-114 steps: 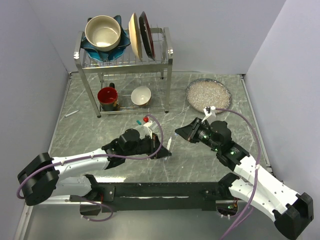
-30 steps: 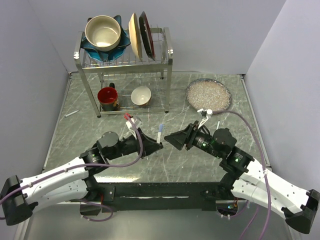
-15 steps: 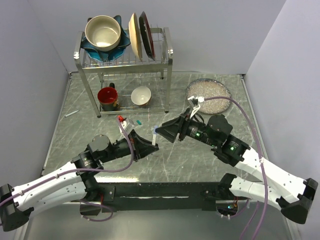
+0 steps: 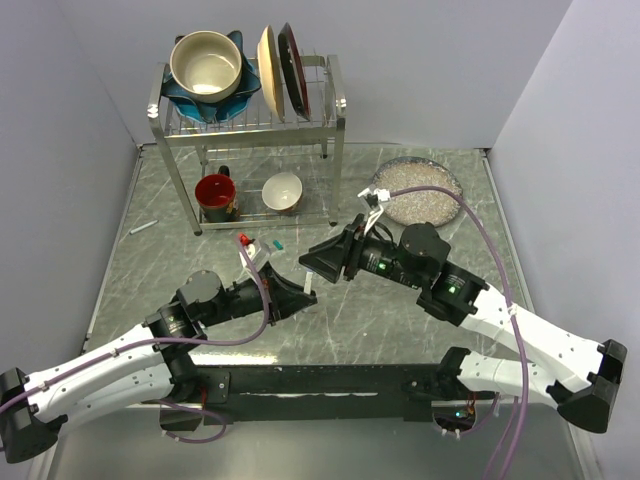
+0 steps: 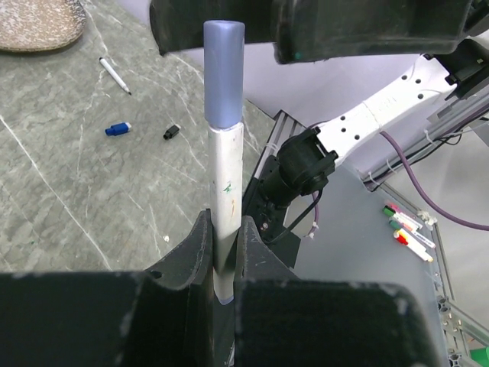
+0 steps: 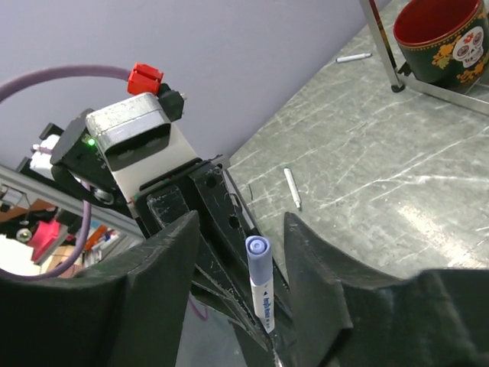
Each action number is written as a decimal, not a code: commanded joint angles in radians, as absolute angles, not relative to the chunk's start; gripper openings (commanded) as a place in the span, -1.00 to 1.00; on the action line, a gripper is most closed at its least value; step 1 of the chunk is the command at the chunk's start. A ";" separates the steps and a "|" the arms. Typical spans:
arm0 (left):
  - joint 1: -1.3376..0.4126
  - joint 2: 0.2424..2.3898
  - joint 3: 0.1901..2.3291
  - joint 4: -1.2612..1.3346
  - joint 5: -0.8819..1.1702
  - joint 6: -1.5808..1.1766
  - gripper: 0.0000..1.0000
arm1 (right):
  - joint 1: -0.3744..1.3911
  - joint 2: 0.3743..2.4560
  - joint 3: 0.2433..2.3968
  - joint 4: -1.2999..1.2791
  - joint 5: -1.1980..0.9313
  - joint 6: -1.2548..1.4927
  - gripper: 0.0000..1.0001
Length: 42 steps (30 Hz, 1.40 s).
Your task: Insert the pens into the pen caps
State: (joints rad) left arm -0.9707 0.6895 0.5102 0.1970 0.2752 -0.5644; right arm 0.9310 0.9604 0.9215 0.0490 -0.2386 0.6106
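The left gripper (image 5: 225, 238) is clamped on the lower barrel of a slim white-barrelled marker pen (image 5: 227, 172). Its 2 dark fingers press against either side, and the pen stands straight up out of the grip. A pale blue cylindrical plastic cap (image 5: 224, 73) sits on the pen's upper end. Right at that end is the right gripper (image 6: 241, 229), its 2 fingers apart. In the right wrist view the capped tip lies between them with a gap on each side, touching neither. From above, the 2 grippers meet nose to nose over the middle of the grey marbled table (image 4: 400, 310), in front of the metal dish rack (image 4: 335, 120).

Beyond the held pen, in the left wrist view, a small dark blue plastic cap (image 5: 117, 129) and a small black plastic cap (image 5: 171, 131) lie near each other on the table. A second white pen with a dark tip (image 5: 114, 75) lies a little farther off. A thin white stick (image 4: 143, 227) lies alone near the table's left edge, and a red mug with a skull print (image 6: 443, 38) stands under the rack.
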 commanded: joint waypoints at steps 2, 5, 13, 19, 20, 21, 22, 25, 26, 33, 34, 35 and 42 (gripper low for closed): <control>-0.969 0.683 0.508 0.245 0.288 -0.552 -0.98 | 0.969 0.946 0.917 0.075 -0.167 0.601 -0.23; -0.971 0.695 0.515 0.244 0.273 -0.552 -0.98 | 0.999 0.936 0.882 0.075 -0.140 0.598 -0.83; -0.969 0.723 0.557 0.244 0.183 -0.546 -0.98 | 1.066 0.901 0.763 0.043 -0.080 0.611 -1.00; -0.969 0.755 0.577 0.302 0.198 -0.537 -0.98 | 1.085 0.853 0.631 0.089 -0.067 0.601 -1.00; -0.969 0.764 0.586 0.296 0.186 -0.532 -0.98 | 1.088 0.848 0.602 0.100 -0.067 0.612 -1.00; -0.969 0.787 0.601 0.293 0.166 -0.528 -0.98 | 1.097 0.842 0.589 0.110 -0.067 0.623 -1.00; -0.969 0.799 0.609 0.288 0.161 -0.525 -0.98 | 1.100 0.842 0.577 0.123 -0.081 0.646 -1.00; -0.966 0.831 0.626 0.293 0.149 -0.509 -0.98 | 1.127 0.851 0.537 0.173 -0.101 0.678 -1.00; -0.963 0.834 0.627 0.304 0.152 -0.508 -0.98 | 1.132 0.851 0.516 0.181 -0.106 0.686 -1.00; -0.879 0.831 0.621 0.357 0.228 -0.521 -0.98 | 1.150 0.841 0.384 0.353 -0.215 0.798 -1.00; -0.870 0.830 0.617 0.367 0.244 -0.526 -0.98 | 1.157 0.844 0.368 0.380 -0.225 0.808 -1.00; -0.856 0.827 0.612 0.374 0.259 -0.534 -0.98 | 1.158 0.845 0.364 0.382 -0.230 0.810 -1.00; -0.827 0.836 0.621 0.373 0.259 -0.538 -0.98 | 1.190 0.884 0.356 0.385 -0.218 0.811 -1.00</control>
